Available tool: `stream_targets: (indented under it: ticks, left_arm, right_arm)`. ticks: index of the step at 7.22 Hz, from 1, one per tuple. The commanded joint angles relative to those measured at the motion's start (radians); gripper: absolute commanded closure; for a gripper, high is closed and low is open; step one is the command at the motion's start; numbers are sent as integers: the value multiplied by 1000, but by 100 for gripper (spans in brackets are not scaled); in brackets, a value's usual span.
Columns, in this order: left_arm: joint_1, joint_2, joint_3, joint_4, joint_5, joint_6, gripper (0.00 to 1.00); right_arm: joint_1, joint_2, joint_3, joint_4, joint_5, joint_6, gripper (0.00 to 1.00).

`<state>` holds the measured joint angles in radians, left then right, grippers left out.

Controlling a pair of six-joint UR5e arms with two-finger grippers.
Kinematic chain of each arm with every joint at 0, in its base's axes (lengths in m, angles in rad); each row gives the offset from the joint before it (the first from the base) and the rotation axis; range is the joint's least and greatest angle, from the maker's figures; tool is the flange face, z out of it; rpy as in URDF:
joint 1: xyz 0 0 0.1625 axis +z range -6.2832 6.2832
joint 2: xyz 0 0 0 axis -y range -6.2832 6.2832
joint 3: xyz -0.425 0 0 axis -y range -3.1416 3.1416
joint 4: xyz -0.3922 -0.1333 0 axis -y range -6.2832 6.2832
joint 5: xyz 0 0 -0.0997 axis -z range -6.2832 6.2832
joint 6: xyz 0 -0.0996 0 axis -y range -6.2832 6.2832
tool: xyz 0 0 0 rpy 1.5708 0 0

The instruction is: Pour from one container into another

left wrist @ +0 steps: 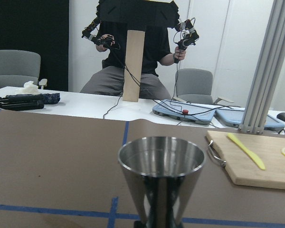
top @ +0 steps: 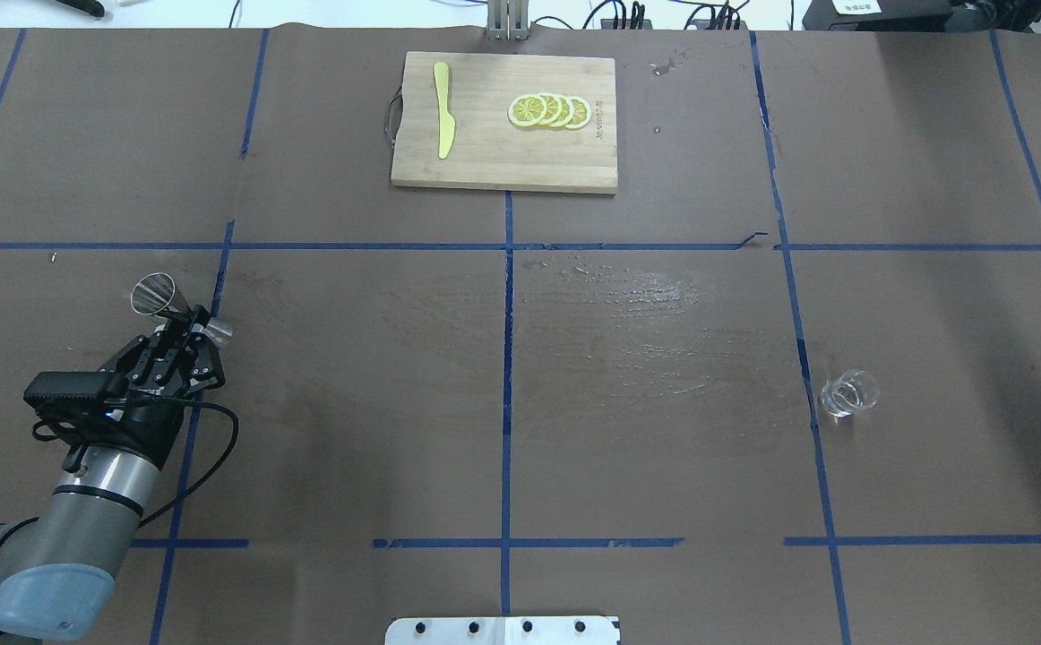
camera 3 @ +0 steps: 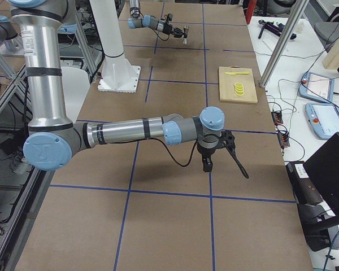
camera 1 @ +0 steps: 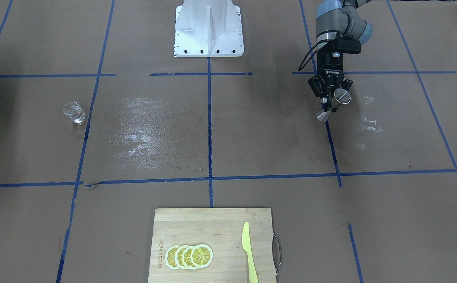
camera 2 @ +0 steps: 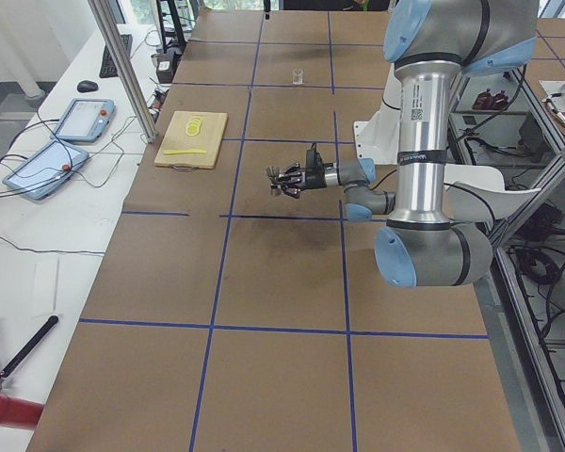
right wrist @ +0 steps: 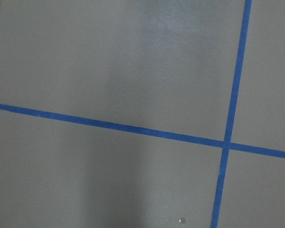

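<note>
The metal jigger (camera 1: pixel 342 96) (top: pixel 153 294) hangs tilted above the table on my left side, with my left gripper (camera 1: pixel 332 105) (top: pixel 191 321) shut on its narrow waist. Its open cone (left wrist: pixel 161 171) fills the lower middle of the left wrist view and looks empty. The clear glass cup (camera 1: pixel 74 111) (top: pixel 847 394) (camera 2: pixel 298 77) stands upright on the brown paper far across the table, on my right side, with nothing near it. My right gripper (camera 3: pixel 213 151) shows only in the exterior right view, low over the paper, and I cannot tell its state.
A wooden cutting board (camera 1: pixel 212 228) (top: pixel 503 161) with lemon slices (camera 1: pixel 189 256) and a yellow knife (camera 1: pixel 249 251) lies at the far edge. A shiny wet patch (camera 1: pixel 146 129) marks the paper's middle. The white robot base (camera 1: pixel 209 29) stands behind. A seated person (left wrist: pixel 137 47) holds controllers beyond the table.
</note>
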<state>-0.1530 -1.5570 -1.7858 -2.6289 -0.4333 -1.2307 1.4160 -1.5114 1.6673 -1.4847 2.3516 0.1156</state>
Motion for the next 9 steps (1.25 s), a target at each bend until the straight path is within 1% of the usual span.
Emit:
stream_targets:
  ticks: [1,2,3,4,5,7,8,9]
  left_arm:
    - [4,-139,-3,-68,-1,188,100]
    - [6,-159,-3,-68,-4,200,100]
    - [7,-210,11,-66,-1,264,100]
    - [9,-268,23,-66,1,396,100]
    - [15,-299,26,-68,-4,484,100]
    - [39,-378,80,-63,-25,522,100]
    - [43,-394,104,-65,-36,522,100]
    - [49,-396,108,-62,-38,522,100]
  right_arm:
    - [-15,2,44,1,0,1,0]
    - [-15,2,60,0,0,2,0]
    - [-15,2,69,0,2,3,0]
    - [-22,0,93,0,2,6,0]
    - [-55,0,127,0,2,28,0]
    - [-162,5,198,1,0,85,0]
    - [-202,5,251,1,-2,187,0]
    - [-248,7,293,6,-12,256,0]
